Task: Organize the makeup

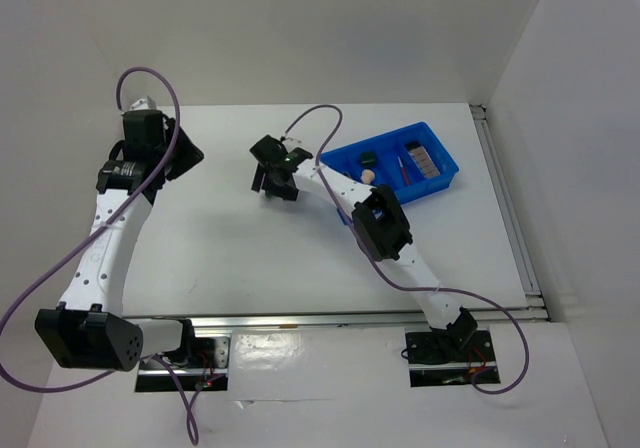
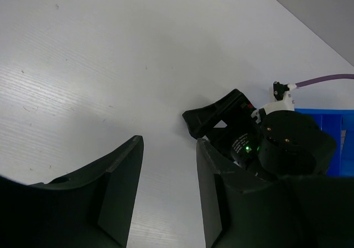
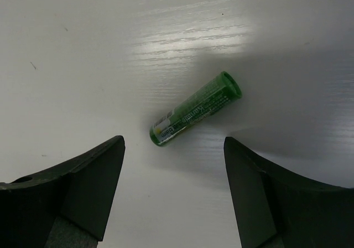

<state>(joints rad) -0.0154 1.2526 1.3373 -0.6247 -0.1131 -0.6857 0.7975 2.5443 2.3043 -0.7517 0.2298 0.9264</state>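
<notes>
The right gripper (image 3: 172, 168) hovers, jaws spread wide and empty, over the green cylindrical plastic tube (image 3: 196, 108) lying on its side on the white table (image 1: 250, 268) just left of the blue divided plastic tray (image 1: 375, 140), apparently lined up for a grasp, while the left gripper (image 2: 168, 165) sits far left, parted and holding nothing, presumably parked out of the way.

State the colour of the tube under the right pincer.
Green tube; the right wrist view shows it best.

Glossy green plastic tube (image 3: 196, 109), lightly grained white table (image 3: 83, 48), blue plastic tray (image 1: 343, 158)
</notes>
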